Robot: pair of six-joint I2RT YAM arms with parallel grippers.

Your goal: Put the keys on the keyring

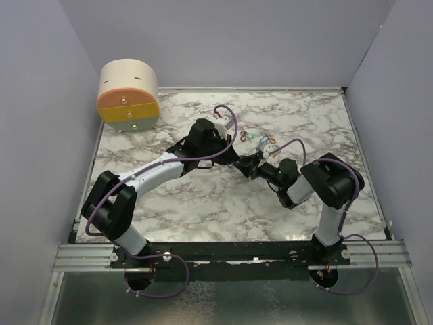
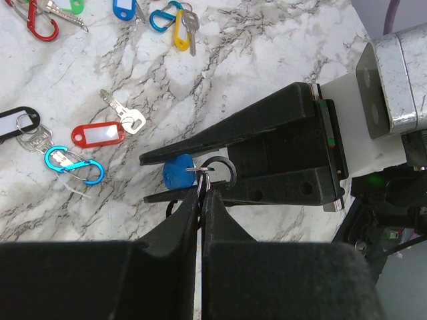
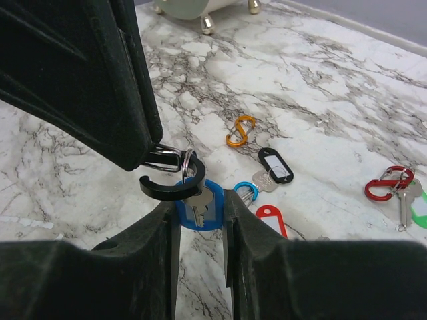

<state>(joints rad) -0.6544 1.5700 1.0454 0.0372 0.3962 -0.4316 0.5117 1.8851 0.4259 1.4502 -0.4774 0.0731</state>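
Right hand [image 3: 199, 201] pinches blue key tag [image 3: 209, 215] — left hand [image 2: 202, 191] clamps keyring [image 3: 187, 162]

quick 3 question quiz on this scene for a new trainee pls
1. Which colour of tag sits between the fingers of the right gripper? A red, B blue, C green.
2. True or false: the orange carabiner is pinched in the left gripper.
3. Fill in: the black carabiner is held by the ___ gripper.
Key: 1 B, the blue tag. 2 false, it lies loose on the table. 3 left.
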